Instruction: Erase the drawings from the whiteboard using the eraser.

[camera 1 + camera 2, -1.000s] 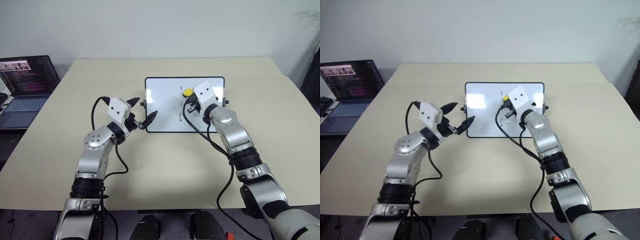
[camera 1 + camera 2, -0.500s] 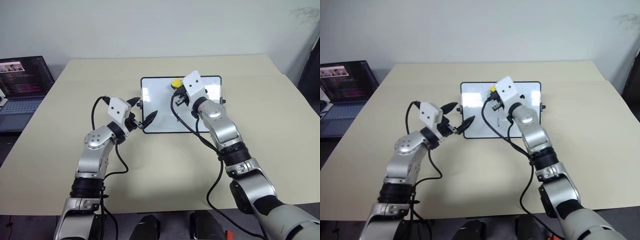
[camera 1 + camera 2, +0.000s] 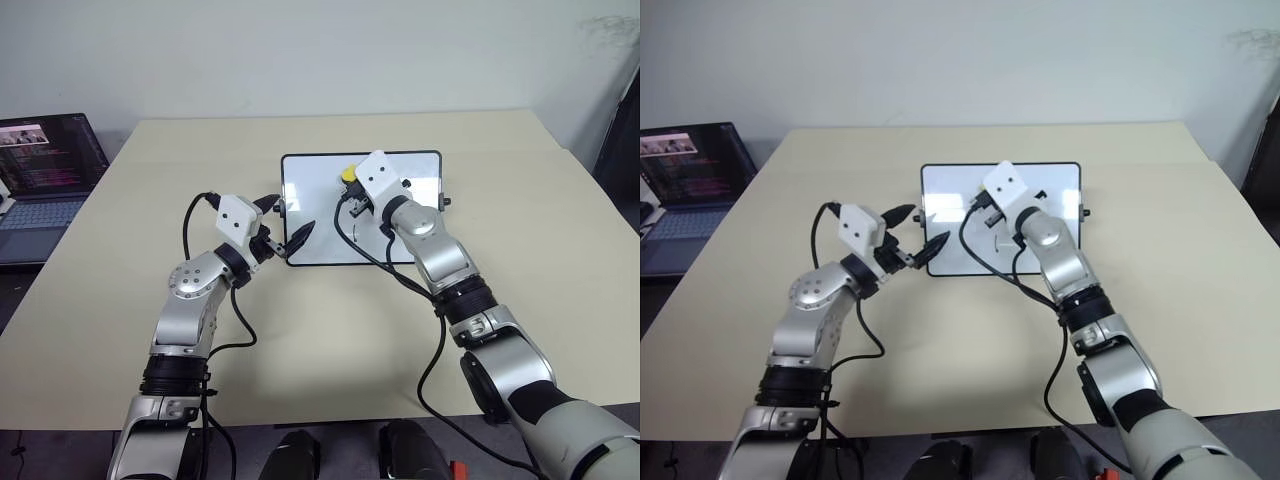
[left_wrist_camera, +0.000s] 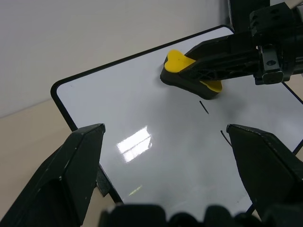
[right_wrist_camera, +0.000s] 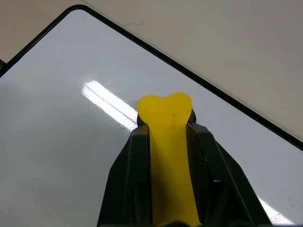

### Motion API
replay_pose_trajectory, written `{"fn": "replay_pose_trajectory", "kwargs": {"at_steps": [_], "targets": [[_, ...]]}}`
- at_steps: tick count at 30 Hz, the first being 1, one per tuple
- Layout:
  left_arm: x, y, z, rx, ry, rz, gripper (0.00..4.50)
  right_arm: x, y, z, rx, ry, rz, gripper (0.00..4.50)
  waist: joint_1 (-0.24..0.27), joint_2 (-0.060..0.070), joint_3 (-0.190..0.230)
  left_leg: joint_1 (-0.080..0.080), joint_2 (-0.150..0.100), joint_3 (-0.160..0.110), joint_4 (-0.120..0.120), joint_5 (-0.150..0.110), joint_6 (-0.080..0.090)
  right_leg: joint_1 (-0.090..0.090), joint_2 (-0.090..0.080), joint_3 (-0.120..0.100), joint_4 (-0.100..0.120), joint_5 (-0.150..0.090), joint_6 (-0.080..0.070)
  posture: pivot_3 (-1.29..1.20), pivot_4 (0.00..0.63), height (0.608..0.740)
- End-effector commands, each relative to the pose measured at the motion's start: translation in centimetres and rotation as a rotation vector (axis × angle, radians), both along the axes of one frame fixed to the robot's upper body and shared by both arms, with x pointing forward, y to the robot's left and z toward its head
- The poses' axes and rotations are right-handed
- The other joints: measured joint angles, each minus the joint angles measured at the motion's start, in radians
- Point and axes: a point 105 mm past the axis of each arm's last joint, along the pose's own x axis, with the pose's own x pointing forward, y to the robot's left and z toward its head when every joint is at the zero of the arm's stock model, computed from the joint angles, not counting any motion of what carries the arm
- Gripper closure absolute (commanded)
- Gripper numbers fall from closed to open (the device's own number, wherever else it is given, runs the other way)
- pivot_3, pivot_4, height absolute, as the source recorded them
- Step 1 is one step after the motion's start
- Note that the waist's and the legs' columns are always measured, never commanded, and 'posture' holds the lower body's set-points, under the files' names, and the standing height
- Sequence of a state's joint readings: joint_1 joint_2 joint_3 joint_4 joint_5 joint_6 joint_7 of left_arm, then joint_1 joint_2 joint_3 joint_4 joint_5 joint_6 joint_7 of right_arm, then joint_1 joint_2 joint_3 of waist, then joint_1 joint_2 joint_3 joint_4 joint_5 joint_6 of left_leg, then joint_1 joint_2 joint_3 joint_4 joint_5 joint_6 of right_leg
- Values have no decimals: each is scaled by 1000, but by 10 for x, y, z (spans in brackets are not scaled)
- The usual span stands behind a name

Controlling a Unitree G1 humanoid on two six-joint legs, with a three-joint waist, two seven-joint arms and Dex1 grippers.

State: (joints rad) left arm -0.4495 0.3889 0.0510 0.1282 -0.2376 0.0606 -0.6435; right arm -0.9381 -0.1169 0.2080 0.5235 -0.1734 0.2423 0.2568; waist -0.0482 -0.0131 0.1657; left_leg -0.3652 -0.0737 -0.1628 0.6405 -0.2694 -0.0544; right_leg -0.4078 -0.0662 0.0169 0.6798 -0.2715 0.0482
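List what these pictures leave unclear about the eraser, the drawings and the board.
- Eraser: the left wrist view does not show whether its dark underside touches the whiteboard; the right gripper covers its sides in the right wrist view.
- Drawings: two strokes show in the left wrist view; a third may lie under the eraser or already be wiped.
- Head views: the right arm covers the board's middle.

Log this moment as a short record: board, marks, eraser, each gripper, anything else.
whiteboard: flat on the table, black frame
drawings: two short dark strokes left, close to the eraser
eraser: yellow, dark underside on the board, near its far edge
right gripper: jaws shut on the eraser
left gripper: jaws open, empty, at the board's near left corner
laptop: screen lit, off the table's left side
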Motion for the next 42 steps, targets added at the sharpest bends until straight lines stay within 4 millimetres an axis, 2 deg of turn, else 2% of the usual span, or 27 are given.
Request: {"fn": "replay_pose_trajectory", "kwargs": {"at_steps": [1,10,16,20,25,30,42], "targets": [[-1,-3,15,-9,-58,-11,0,2,-13,0,-15,-4,-40,3670,0,0,0,0,0,0,0,0,0,0,0,0,0,0,0,0,150,740],[0,-3,15,-15,-57,-5,0,-7,-40,-23,-60,55,-84,3670,15,0,0,0,0,0,0,0,0,1,0,-1,0,0,0,0,150,740],[1,-3,14,-19,-56,-4,0,-10,-51,-27,-69,70,-107,3670,16,0,0,1,0,0,1,0,0,2,0,-1,0,0,0,0,150,740],[2,-4,15,-20,-58,-8,0,-9,-48,-17,-38,46,-105,3670,17,0,0,1,0,0,1,0,0,2,0,-1,0,0,0,0,150,740],[4,-5,15,-18,-58,-13,0,-10,-35,14,45,-39,-73,3670,16,0,0,1,0,0,1,0,0,2,0,-1,0,0,0,0,150,740],[3,-6,15,-18,-61,-14,0,-11,-26,37,98,-113,-58,3670,14,0,0,0,0,0,0,0,-1,0,0,0,-1,0,0,0,150,740],[3,-4,17,-15,-62,-9,0,0,-8,37,96,-112,-40,3670,13,0,0,-1,0,1,-3,0,-1,-2,0,0,-3,0,0,0,150,740]]}}
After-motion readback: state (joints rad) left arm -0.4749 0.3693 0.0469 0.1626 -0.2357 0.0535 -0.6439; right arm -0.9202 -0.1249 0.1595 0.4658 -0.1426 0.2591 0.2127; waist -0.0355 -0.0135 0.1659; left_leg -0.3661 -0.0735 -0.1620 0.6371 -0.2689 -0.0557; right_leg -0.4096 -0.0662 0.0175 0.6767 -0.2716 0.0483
